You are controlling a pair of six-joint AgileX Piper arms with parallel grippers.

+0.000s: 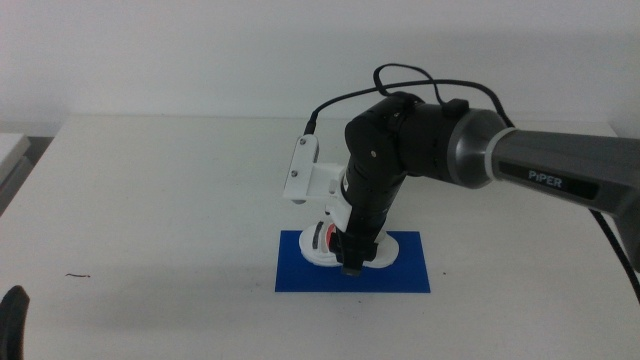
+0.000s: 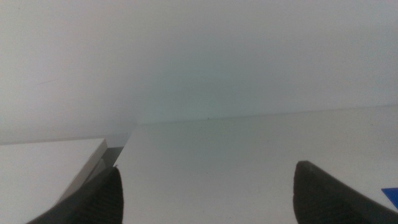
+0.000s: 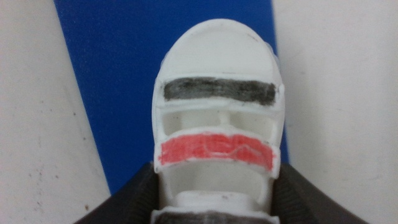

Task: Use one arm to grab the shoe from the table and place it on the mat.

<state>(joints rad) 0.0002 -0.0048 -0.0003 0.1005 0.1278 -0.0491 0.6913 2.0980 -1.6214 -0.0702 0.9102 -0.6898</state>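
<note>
The small white shoe with dark and red straps is held just over the deep-blue mat at the middle front of the white table. The right arm reaches in from the right and points straight down over it. My right gripper is shut on the shoe's rear part. In the right wrist view, the jaws press both sides of the shoe, with the mat beneath it and the toe pointing away. My left gripper waits at the bottom left corner, open and empty.
A white camera mount sticks out from the right wrist above the mat. A second white surface adjoins the table's left edge. A corner of the mat shows in the left wrist view.
</note>
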